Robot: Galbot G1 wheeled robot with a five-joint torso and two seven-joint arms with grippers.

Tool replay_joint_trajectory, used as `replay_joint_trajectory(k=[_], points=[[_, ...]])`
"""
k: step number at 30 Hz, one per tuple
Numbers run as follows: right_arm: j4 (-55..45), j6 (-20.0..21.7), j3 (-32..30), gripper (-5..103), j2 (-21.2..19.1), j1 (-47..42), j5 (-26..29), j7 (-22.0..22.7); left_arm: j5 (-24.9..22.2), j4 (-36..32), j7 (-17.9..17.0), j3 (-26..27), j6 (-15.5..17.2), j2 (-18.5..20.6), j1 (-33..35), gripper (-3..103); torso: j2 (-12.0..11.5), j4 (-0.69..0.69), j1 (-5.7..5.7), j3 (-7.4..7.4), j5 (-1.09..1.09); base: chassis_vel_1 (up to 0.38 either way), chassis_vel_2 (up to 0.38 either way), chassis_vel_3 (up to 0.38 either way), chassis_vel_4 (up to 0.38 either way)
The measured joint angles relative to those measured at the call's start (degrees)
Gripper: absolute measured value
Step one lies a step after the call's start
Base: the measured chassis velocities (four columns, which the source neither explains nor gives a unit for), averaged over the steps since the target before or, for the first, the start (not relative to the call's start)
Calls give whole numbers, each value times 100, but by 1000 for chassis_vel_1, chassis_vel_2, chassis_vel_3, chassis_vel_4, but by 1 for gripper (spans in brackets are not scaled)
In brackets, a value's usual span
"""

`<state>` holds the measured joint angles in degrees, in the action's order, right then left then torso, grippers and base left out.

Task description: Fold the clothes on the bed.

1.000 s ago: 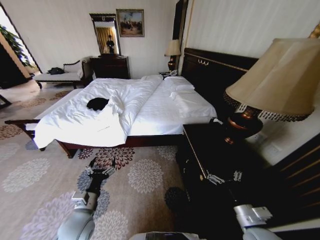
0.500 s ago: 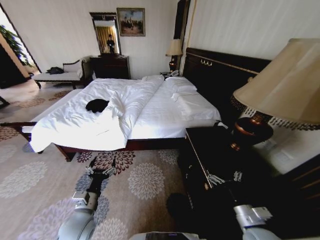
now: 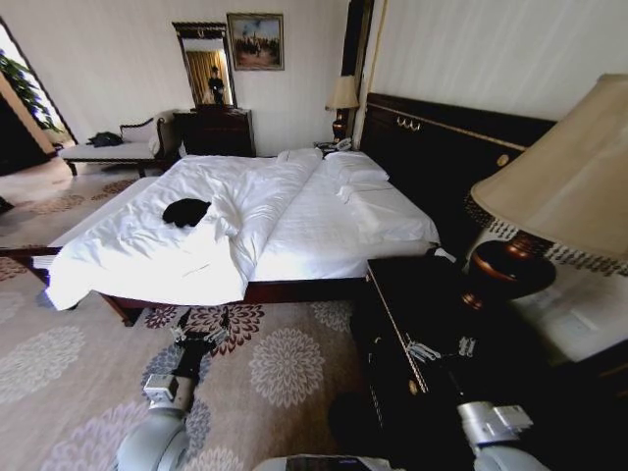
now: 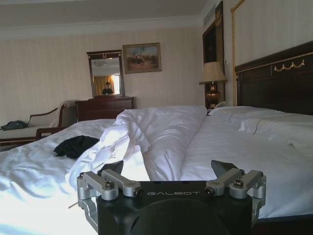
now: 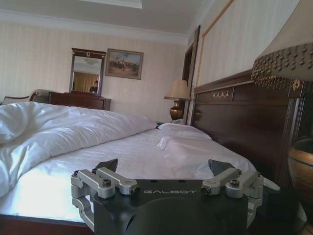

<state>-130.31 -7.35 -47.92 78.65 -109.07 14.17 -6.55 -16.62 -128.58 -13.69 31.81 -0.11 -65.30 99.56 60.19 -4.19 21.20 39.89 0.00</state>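
Clothes (image 3: 186, 212), a crumpled black heap on the bed's (image 3: 324, 231) white duvet (image 3: 147, 250), sit lower-left since my view shifted, both my jaws open, empty.

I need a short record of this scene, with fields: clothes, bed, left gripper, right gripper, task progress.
clothes: black top, bunched on the white duvet, unfolded
bed: large, duvet rumpled toward the robot's left, pillows at the dark headboard
left gripper: open, high over the carpet, short of the bed
right gripper: open, over the dark nightstand beside the lamp
task progress: folding not begun; neither gripper touches the top
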Motion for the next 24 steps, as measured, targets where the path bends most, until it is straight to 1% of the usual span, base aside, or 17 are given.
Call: replay_joint_trajectory(k=[8,16,24], points=[[24,43,30,100,40,14,2,41,-11,12,-4,11,5,13,-8,100,0,0,0,0,0,-115,103,114,-109],[67,50,160,100,176,27,-26,59,-3,14,-7,-10,16,27,23,100,0,0,-1,0,0,-109,115,118,-119],[97,80,182,100,172,71,-35,134,11,19,-9,-37,18,10,69,100,-1,0,1,1,0,-148,149,143,-151]])
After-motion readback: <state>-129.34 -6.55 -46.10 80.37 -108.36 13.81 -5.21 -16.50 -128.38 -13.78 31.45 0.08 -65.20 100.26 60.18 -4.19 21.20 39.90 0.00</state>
